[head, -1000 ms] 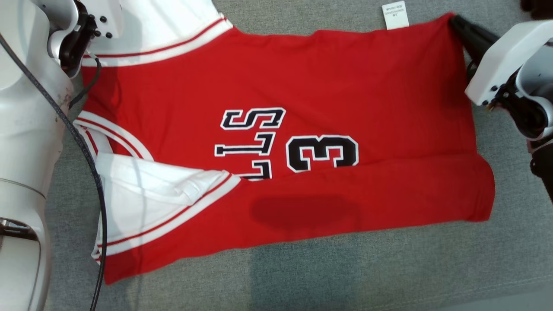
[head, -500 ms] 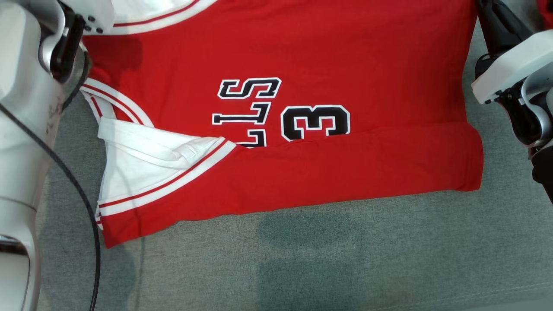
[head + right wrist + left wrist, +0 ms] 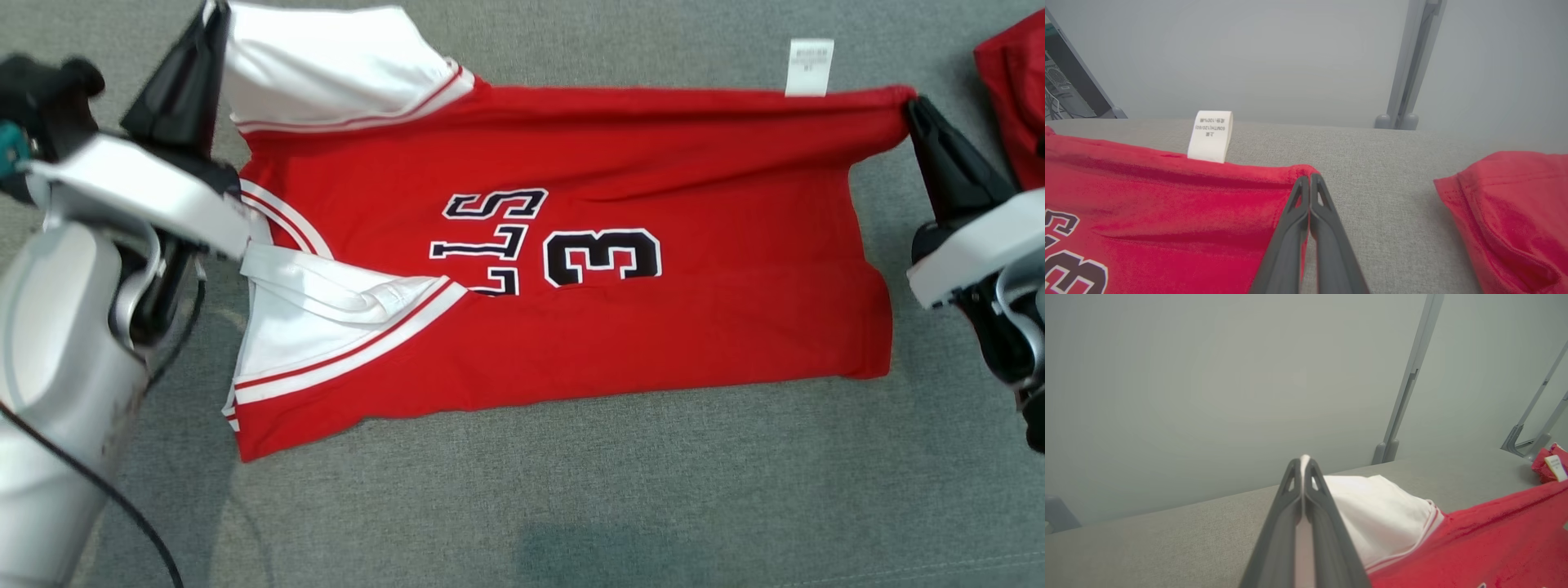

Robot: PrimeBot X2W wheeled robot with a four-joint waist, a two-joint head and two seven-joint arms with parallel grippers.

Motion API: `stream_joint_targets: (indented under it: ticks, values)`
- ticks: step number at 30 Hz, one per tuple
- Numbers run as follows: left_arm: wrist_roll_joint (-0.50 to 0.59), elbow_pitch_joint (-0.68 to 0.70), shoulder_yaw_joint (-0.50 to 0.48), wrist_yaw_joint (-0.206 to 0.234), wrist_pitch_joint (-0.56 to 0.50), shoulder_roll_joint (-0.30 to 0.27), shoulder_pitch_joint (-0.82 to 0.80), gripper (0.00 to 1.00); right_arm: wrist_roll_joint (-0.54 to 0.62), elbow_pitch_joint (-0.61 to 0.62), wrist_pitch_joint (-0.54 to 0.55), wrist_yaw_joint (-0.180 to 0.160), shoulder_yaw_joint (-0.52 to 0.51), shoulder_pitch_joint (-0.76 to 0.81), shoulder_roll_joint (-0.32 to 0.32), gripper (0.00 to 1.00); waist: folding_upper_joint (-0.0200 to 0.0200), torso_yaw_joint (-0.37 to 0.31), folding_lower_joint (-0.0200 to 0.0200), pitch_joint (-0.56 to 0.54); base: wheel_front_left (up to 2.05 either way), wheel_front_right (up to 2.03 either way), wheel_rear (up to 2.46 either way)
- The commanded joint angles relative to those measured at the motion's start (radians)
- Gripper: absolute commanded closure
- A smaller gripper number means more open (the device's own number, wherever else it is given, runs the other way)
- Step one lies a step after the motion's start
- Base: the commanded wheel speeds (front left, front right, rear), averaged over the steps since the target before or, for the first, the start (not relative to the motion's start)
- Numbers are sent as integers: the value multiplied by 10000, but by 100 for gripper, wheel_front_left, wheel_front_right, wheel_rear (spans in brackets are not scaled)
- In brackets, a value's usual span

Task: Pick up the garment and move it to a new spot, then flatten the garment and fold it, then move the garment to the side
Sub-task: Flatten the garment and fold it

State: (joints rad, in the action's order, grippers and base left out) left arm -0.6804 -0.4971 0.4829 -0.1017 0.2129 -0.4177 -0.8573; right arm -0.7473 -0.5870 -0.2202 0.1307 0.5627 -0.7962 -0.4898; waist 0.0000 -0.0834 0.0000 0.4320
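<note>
1. Head view: garment (image 3: 620, 343), a red numbered jersey, lies spread on the grey surface (image 3: 571, 506). Its far edge is now drawn taut, unlike a second ago.
2. Jaws of left gripper (image 3: 214, 16): clamped on the white sleeve corner.
3. Jaws of right gripper (image 3: 914, 106): clamped on the far hem corner.
4. Judgement: folding is under way, not yet done.

Glossy pale-grey arm shells (image 3: 57, 343), one black cable (image 3: 131, 518). The left hand (image 3: 214, 12) and right hand (image 3: 914, 104) end in dark tapered fingers (image 3: 184, 82).
</note>
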Motion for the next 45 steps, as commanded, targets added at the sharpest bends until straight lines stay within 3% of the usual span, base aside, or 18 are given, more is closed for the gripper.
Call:
stream_joint_targets:
  ticks: [1, 12, 18, 38, 45]
  values:
    - [-168, 872, -421, 251, -9, -618, 461, 100, -93, 372, -172, 0, -35, 625, -319, 100, 0, 49, 0, -225, 0, 0, 0]
    - [-598, 5536, -555, 2091, -816, -1390, 4329, 100, 58, 1241, -11, 0, -724, 2548, -556, 100, 0, 259, 0, -641, 0, 0, 0]
    - [-862, 6704, -358, 2614, -1072, -1371, 5667, 100, 297, 1435, 77, 0, -1155, 3345, -371, 100, 0, 407, 0, -697, 0, 0, 0]
    - [-1159, 6439, -318, 3058, -943, -1284, 6780, 100, 1054, 2237, 571, 0, -2360, 4880, 202, 100, 0, 407, 0, -979, 0, 0, 0]
    - [-1552, 5373, -90, 2792, -1073, -977, 6883, 100, 1336, 2203, 861, 0, -2544, 5065, 491, 100, 0, 360, 0, -1001, 0, 0, 0]
